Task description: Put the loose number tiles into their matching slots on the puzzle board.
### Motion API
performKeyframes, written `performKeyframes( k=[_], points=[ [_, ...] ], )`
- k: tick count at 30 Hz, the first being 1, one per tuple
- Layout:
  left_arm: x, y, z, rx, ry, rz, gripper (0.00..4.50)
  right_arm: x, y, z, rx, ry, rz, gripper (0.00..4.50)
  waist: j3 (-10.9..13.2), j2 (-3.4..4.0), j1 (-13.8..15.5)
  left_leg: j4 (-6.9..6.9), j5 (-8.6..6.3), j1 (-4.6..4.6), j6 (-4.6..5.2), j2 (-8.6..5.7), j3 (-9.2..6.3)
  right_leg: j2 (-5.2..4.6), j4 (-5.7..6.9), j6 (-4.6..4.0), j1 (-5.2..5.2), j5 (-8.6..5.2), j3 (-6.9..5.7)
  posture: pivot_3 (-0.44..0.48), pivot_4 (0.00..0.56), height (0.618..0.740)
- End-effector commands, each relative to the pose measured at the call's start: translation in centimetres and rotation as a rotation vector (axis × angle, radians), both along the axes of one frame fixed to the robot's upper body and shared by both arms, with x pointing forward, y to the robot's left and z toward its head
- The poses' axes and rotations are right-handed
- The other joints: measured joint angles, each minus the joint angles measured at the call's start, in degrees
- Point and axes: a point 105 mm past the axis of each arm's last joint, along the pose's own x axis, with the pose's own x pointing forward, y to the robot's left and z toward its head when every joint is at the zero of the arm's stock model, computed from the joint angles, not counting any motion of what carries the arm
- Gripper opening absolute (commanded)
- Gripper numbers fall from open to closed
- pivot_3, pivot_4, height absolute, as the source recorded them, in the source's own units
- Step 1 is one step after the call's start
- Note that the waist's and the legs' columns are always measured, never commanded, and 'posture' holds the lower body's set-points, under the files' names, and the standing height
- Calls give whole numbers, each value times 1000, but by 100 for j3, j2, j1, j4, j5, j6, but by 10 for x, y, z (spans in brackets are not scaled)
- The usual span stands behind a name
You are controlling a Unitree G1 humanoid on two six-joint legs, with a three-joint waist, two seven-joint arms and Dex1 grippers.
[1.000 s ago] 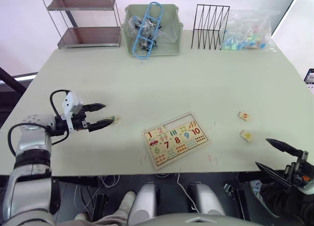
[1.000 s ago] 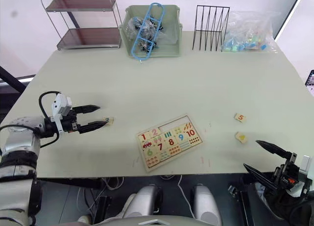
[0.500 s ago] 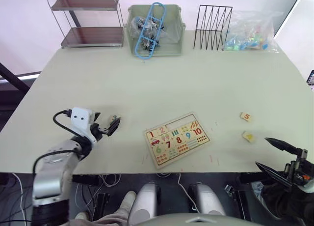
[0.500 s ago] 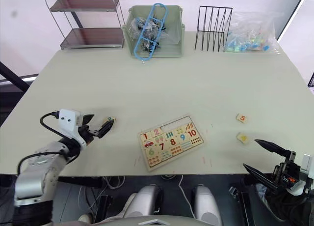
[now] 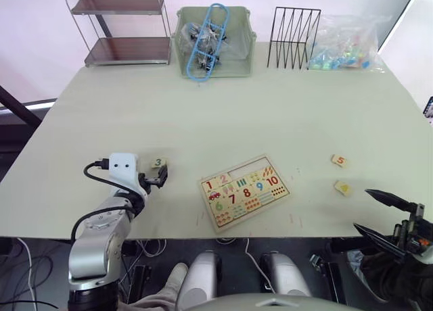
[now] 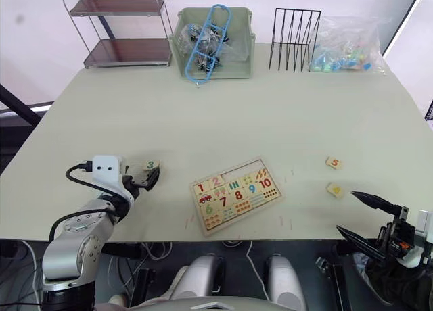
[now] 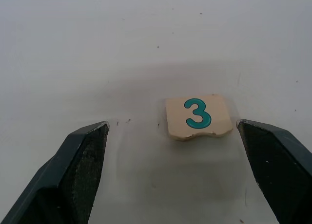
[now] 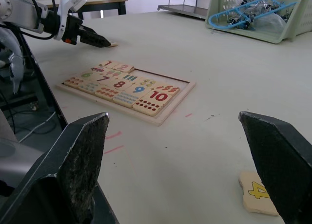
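The puzzle board (image 5: 243, 191) lies flat near the table's front middle, with tiles 1 and 2 seated in its top row. The rest of that row is an open slot strip (image 5: 247, 169). A loose tile with a green 3 (image 7: 198, 116) lies on the table left of the board. My left gripper (image 7: 171, 125) stands open, one finger on each side of it, not touching. Loose tiles 5 (image 5: 339, 161) and 4 (image 5: 342, 187) lie to the right of the board. My right gripper (image 5: 363, 209) hangs open off the front right edge, holding nothing.
Along the far edge stand a two-tier wire shelf (image 5: 122, 27), a green bin (image 5: 213, 34) with a blue hanger in it, a black wire rack (image 5: 292, 27) and a clear bag of colourful pieces (image 5: 345, 44). The front table edge runs just below the board.
My left arm has swung round from pointing right to pointing away from me, and its open fingers now flank tile 3. The right gripper has stayed put.
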Motion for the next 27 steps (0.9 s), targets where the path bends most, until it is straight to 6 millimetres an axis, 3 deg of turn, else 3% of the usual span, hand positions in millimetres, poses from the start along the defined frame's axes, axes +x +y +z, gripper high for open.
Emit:
performKeyframes(
  k=[1, 13, 16, 21, 27],
  points=[
    [5, -6, 6, 9, -30, -21, 4454, -1, -1, 8, -11, -30, 4, 4500, 0, 0, 1, 0, 0, 0, 0, 0, 1, 0, 0, 0, 0, 0, 0, 0, 150, 740],
    [13, -13, -8, 2, 16, -5, 4454, -3, 3, 12, -5, -40, 40, 4500, -2, 3, 6, 0, 0, 1, 0, -2, -1, -1, 0, 0, 2, 0, 0, 0, 150, 740],
    [15, -14, -8, 2, 13, 5, 3689, -3, 4, 12, -6, -45, 45, 4500, -3, 3, 6, 0, 0, 1, 0, -2, -1, -1, 0, 1, 3, 0, 0, 0, 150, 740],
    [17, -20, -7, -11, 15, 5, 1497, -3, 6, 11, -5, -51, 46, 4500, -5, 7, 3, 0, 0, 1, 0, -3, -2, -1, 0, 4, 3, 2, 0, 0, 150, 740],
    [6, -31, -4, -17, 19, -6, 1503, -4, 6, 10, -6, -51, 45, 4500, -7, 11, 1, 0, 0, 2, 0, -3, -3, -1, 0, 3, 3, 2, 1, 0, 150, 740]
  ],
)
